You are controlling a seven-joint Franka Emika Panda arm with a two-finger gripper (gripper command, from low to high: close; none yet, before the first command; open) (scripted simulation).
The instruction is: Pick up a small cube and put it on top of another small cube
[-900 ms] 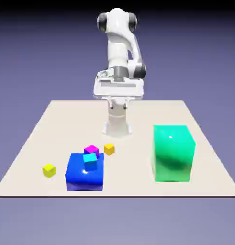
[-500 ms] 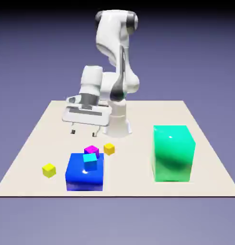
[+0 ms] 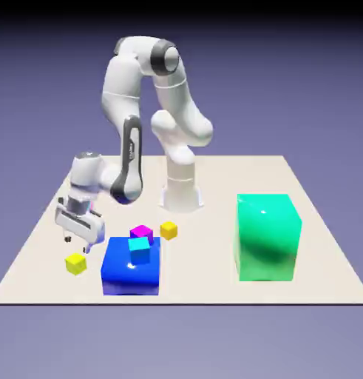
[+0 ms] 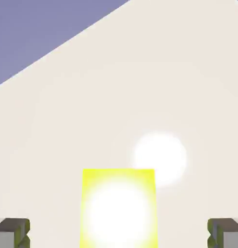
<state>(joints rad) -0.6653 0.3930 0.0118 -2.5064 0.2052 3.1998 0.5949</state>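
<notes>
The small lemon-yellow cube (image 3: 75, 263) rests on the table near the exterior view's left front. My gripper (image 3: 77, 242) hangs just above it, jaws spread wide and holding nothing. In the hand view the same cube (image 4: 118, 208) fills the bottom middle, between the two grey fingertips (image 4: 12, 232) that stand far apart. A golden-yellow small cube (image 3: 168, 230) and a magenta small cube (image 3: 141, 232) lie behind the blue block (image 3: 131, 268). A cyan small cube (image 3: 139, 250) sits on top of the blue block.
A large green block (image 3: 267, 237) stands at the exterior view's right. The robot base (image 3: 181, 194) rises at the table's far middle. The table's left edge (image 3: 36, 222) runs close beside the gripper.
The arm has swung from the table's far middle down toward the exterior view's left, lowering the open gripper to just above the lemon-yellow cube. No cube has moved.
</notes>
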